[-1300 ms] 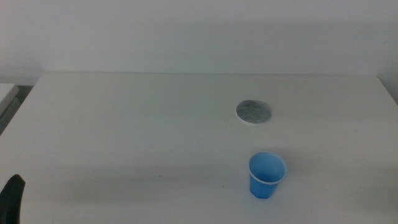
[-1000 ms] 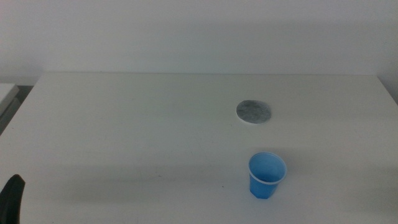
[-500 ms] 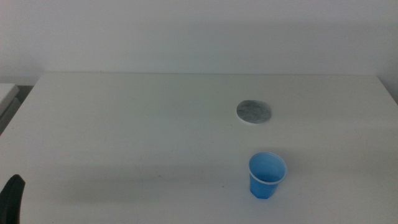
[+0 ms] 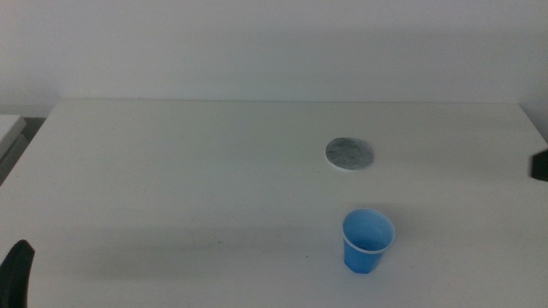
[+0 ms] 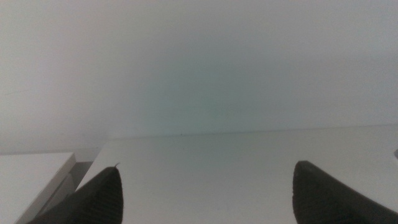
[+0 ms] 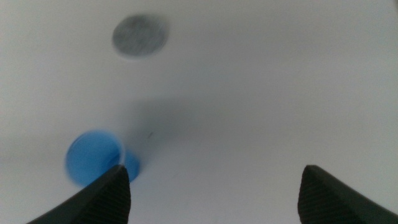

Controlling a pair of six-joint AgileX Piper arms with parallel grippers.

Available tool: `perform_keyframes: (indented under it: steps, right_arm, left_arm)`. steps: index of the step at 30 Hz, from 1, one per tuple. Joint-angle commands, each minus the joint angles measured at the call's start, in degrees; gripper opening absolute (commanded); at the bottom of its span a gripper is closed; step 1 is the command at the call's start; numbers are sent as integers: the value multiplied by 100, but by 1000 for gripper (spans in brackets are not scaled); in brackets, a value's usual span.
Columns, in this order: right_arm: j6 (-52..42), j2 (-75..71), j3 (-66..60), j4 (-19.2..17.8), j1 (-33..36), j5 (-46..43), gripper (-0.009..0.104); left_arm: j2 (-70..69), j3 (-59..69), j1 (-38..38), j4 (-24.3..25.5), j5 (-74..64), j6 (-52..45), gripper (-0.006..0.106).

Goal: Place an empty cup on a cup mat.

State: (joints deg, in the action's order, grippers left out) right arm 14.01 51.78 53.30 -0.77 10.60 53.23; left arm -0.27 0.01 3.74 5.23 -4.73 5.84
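The blue cup (image 4: 368, 241) stands upright and empty on the white table, near the front right. The grey cup mat (image 4: 349, 154) lies flat behind it, a short way apart. The right wrist view shows the cup (image 6: 96, 157) and the mat (image 6: 140, 35) blurred below. My right gripper (image 6: 214, 186) is open and empty, high over the table; a dark part of it (image 4: 539, 165) shows at the middle view's right edge. My left gripper (image 5: 205, 196) is open and empty at the front left corner (image 4: 17, 272), far from both.
The white table (image 4: 188, 171) ends at a pale wall at the back. A light grey surface (image 4: 8, 128) sits past the table's left edge.
A dark part of my right arm has come into the middle view at the right edge. The cup, the mat and the left gripper have not moved.
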Motion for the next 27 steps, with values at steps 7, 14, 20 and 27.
perform_keyframes:
  steps: [7,14,20,27]
  right_arm:
    - [1274,1451,1177,-575,1321,1151,92]
    - [2442,2260,1244,-840,1805,1062,92]
    - [2993,2851,1244,-842,2082,793,92]
    - [3010,3113,1253,-883,2276,210,92]
  left_arm:
    - [27,-1,19,-18,64,15,94]
    - [27,-1,19,-18,64,15,94]
    - [27,-1,19,-18,64,15,94]
    - [27,-1,19,-18,64,26,94]
